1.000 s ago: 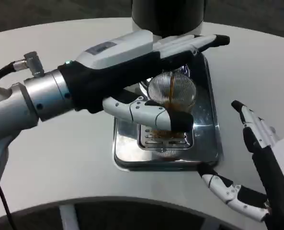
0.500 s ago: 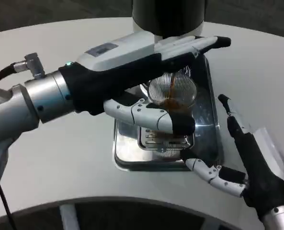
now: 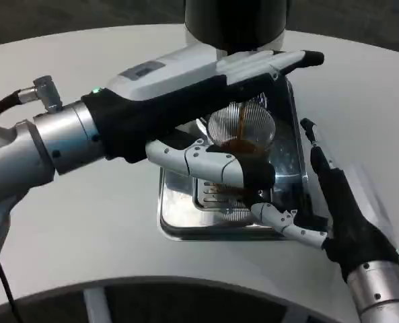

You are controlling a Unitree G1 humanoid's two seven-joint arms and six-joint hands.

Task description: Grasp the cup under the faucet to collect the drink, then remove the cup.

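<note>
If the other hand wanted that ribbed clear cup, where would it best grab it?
Probably around the ribbed side wall of the cup, coming from the robot's right. The cup stands upright with drink in it, and the left hand wraps the other side. The right hand, fingers spread, is at the drip tray on that free side.

Even, bright overhead light falls on the white table (image 3: 85, 222), with soft shadows beneath the arms. Glare streaks the metal tray (image 3: 179, 215) along its near rim. The right hand (image 3: 334, 208) is smeared by motion blur on its white back; the far background lies dim.
</note>
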